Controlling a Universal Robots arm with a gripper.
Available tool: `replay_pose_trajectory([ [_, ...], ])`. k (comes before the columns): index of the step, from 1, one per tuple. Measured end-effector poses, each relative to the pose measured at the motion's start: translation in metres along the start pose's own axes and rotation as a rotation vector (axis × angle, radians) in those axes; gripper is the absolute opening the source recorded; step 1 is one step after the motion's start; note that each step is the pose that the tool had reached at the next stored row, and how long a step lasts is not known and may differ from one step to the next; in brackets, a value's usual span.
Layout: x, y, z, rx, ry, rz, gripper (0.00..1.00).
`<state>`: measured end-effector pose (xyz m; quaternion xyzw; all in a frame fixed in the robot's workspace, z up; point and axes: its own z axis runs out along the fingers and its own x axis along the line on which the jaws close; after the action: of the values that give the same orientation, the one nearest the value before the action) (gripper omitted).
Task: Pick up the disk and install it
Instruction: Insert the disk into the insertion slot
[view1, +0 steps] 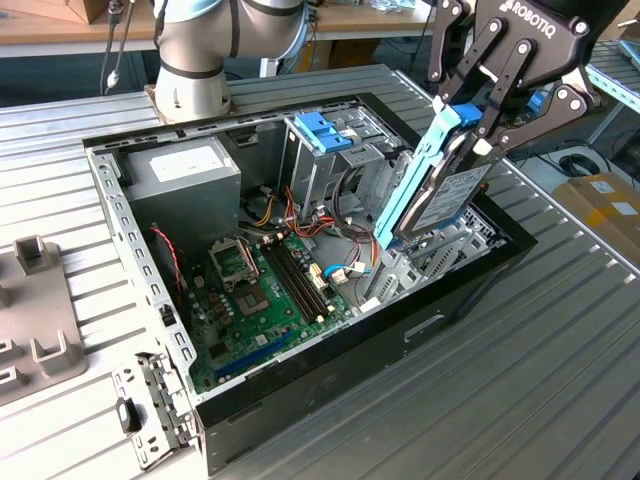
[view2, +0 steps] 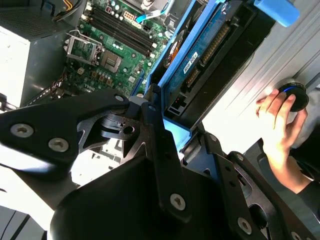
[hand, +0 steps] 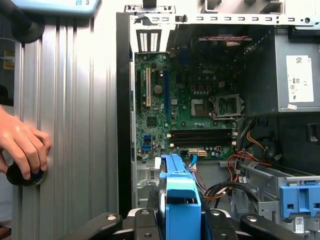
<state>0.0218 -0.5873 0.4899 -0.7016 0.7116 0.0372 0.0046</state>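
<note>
The gripper (view1: 470, 125) hangs over the end of the open computer case (view1: 330, 370) at the exterior view's right. Its black fingers are clamped on the disk (view1: 432, 185), one on each broad side near its top end. The disk is held on edge and leaning, clear of the case floor. Its light-blue carrier rail faces the exterior view's left, and its lower end dips in among the metal drive bays (view1: 420, 250).

A white label with dark print shows on the disk's grey face, and white lettering runs across the gripper's black body. In the second wrist view the disk's underside shows a blue circuit board and a row of connector pins.

Inside the case lie the green motherboard (view1: 265, 290) and a grey power supply (view1: 185, 175) with a white printed sticker. A blue plastic handle piece (view1: 322, 132) tops the upright drive cage.

The case lies on a ribbed metal table (view1: 520, 390). In both wrist views a person's hand (hand: 22, 145) rests on a round black knob (hand: 17, 176) on the table beside the case.
</note>
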Motion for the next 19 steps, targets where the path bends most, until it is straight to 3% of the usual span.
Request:
replay_pose_trajectory([
  [19, -0.0003, -0.0303, 0.0028, 0.0001, 0.0033, 0.000, 0.37],
])
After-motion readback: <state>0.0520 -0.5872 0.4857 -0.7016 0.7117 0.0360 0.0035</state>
